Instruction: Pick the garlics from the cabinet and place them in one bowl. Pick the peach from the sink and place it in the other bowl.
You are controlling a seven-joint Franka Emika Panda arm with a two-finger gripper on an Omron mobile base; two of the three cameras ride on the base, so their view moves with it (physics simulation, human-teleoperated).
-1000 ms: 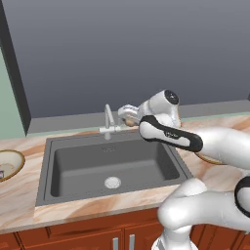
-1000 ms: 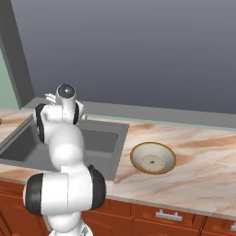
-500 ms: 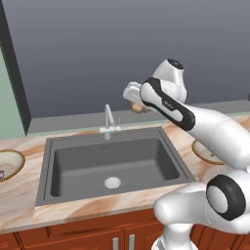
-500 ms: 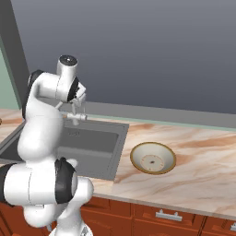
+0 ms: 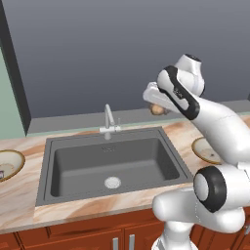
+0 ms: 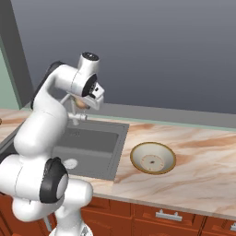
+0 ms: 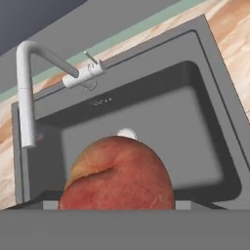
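My gripper (image 5: pixel 155 103) hangs in the air above the back right corner of the dark grey sink (image 5: pixel 73 161), shut on the peach (image 5: pixel 157 110). From the right base, the gripper (image 6: pixel 85 100) holds the orange-pink peach (image 6: pixel 81 104) just above the faucet. The hand view looks down past the peach (image 7: pixel 117 178) into the sink (image 7: pixel 185 122) and its drain. One tan bowl (image 6: pixel 153 157) sits empty on the counter right of the sink. A second bowl (image 5: pixel 10 163) stands left of the sink with something small in it. The cabinet is out of view.
A slim silver faucet (image 5: pixel 108 122) rises behind the sink, just left of and below the gripper. The marble counter (image 6: pixel 198 166) runs on to the right of the bowl. A dark grey wall stands behind, with red-brown drawers below the counter edge.
The arm has lifted the peach from beside the faucet and swung it to the right. The elbow has risen and straightened.
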